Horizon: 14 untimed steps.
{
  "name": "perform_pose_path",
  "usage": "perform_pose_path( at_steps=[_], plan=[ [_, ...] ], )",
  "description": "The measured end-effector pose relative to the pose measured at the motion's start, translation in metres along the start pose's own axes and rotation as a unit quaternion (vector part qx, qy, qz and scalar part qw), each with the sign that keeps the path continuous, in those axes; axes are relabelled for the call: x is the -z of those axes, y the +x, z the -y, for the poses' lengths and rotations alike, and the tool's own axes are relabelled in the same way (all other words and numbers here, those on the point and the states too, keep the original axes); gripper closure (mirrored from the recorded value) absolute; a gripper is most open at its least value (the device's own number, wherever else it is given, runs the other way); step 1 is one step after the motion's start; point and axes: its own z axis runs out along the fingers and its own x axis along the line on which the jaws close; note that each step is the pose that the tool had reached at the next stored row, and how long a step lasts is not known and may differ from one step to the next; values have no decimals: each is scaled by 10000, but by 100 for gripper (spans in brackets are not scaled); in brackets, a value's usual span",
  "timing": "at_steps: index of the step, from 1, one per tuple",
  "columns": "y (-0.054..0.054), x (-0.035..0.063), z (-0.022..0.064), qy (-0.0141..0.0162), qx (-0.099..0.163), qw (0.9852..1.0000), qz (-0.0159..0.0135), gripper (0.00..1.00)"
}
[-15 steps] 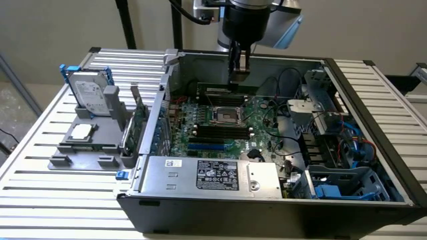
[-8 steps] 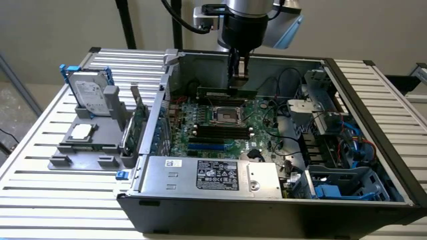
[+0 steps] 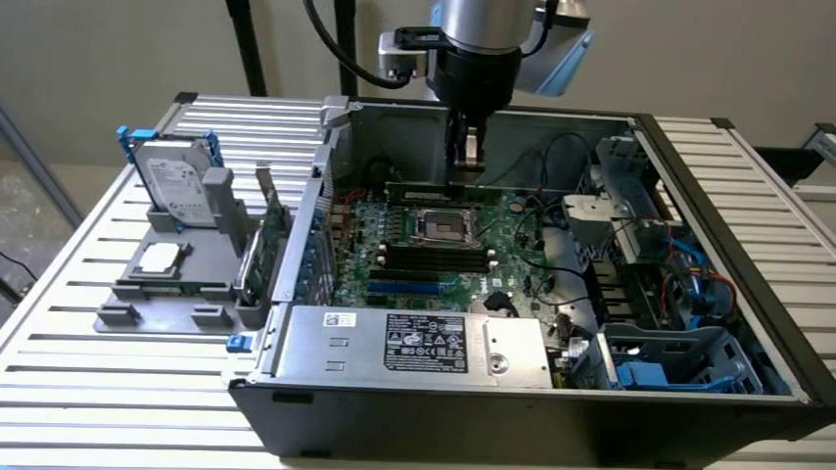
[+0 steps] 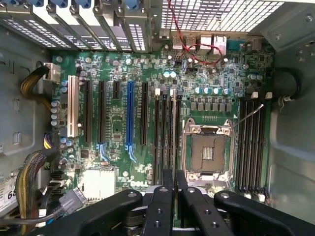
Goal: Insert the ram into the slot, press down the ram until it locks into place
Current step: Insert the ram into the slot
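One silver power-supply box (image 3: 418, 343) lies at the near edge of the open computer case (image 3: 731, 245), which stands on a slatted surface (image 3: 117, 392). Behind it, on the green board, come a short blue slot (image 3: 407, 287), then a bank of parallel black slots (image 3: 432, 259), then the square CPU socket (image 3: 438, 227). Farther back, the gripper (image 3: 467, 176) points straight down into the case. Its jaws are closed on the ram (image 3: 438, 192) near the middle of its upper edge. The ram stands level on its long edge and reaches out to both sides of the jaws. In the wrist view the jaws are in line with the slot (image 4: 173, 132), one of the bank beside the CPU socket. The ram seems to be held above the board, but I cannot tell whether its lower edge touches a slot.
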Motion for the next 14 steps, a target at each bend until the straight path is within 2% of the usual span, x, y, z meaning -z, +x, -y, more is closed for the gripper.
perform_pose_path(
  at_steps=[4,14],
  plan=[
    [20,-72,2,19,-2,10000,1,87],
    [55,-253,6,31,-2,10000,0,87]
  ],
)
